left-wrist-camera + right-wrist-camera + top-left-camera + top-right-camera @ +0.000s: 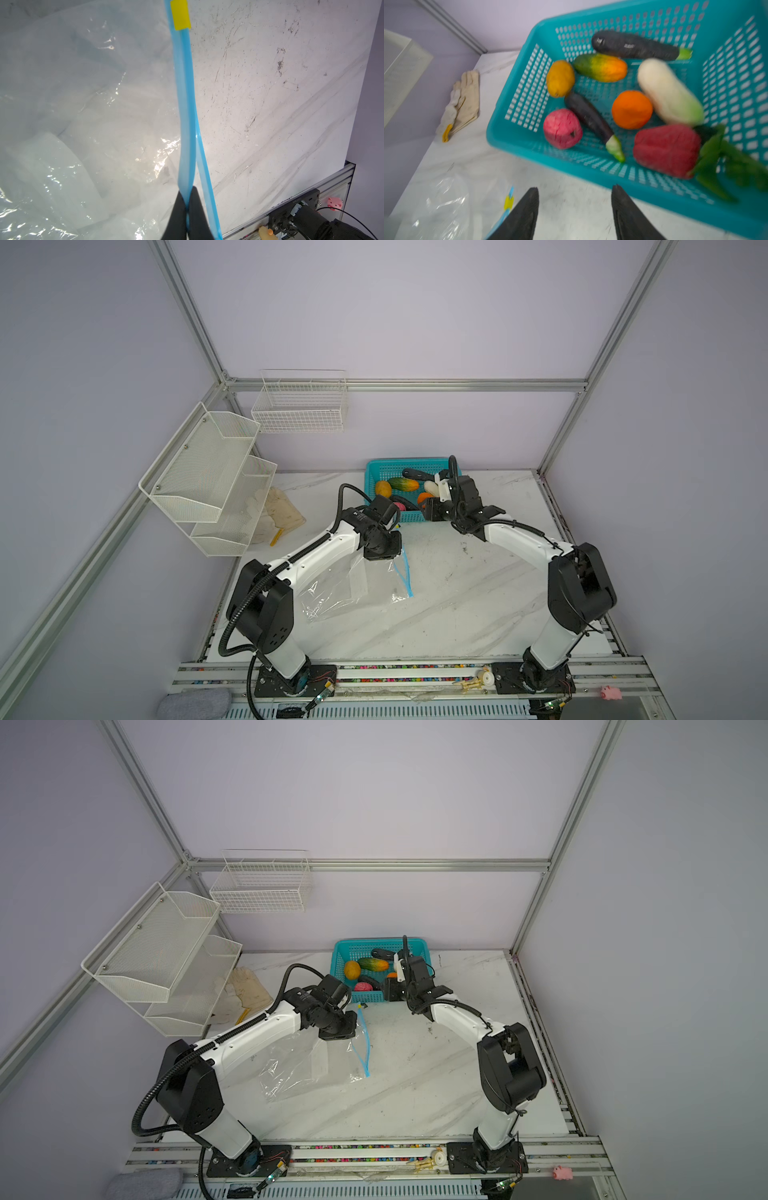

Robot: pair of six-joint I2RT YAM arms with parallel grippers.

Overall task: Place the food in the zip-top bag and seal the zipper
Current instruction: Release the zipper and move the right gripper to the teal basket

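Observation:
The clear zip-top bag [332, 593] [299, 1069] lies crinkled on the marble table under my left arm. My left gripper [188, 193] is shut on one lip of its light-blue zipper [185, 104], and the other lip [204, 166] hangs apart beside it. The yellow slider [180, 14] sits at the strip's far end. My right gripper [575, 189] is open and empty over the table, just in front of the basket. The food lies in the basket: white radish [668, 93], orange [632, 109], mango [560, 78], cucumber [600, 67], two eggplants [633, 45] [589, 116] and pink-red pieces [562, 128] [666, 149].
The teal perforated basket [374, 472] [519, 99] stands at the table's back edge. Pale gloves [282, 510] lie at back left under white mesh shelves [208, 472]. A wire basket [299, 406] hangs on the back wall. A pink pig toy [611, 693] sits on the front rail.

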